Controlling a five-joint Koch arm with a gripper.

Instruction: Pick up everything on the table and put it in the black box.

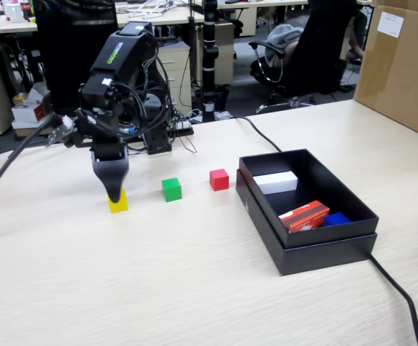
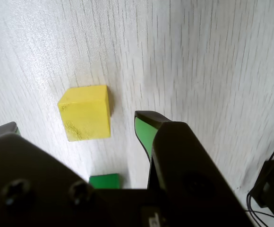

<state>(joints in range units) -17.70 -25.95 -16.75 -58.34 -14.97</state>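
Hanging low over the yellow cube (image 1: 118, 201), the gripper (image 1: 114, 192) points straight down at the table (image 1: 194, 288). In the wrist view one jaw tip sits to the right of the yellow cube (image 2: 85, 112) and the other jaw peeks in at the far left edge — so the jaws look open around it, holding nothing.

The green cube (image 1: 171, 189) and the red cube (image 1: 219, 179) wait in a row to the right. Farther right is the black box (image 1: 317, 249), which has a white block (image 1: 275, 182), an orange-red packet (image 1: 304, 215) and something blue (image 1: 336, 219) inside.

Only the blue cube is in the box yet — I think the other three are left to do, yellow first.
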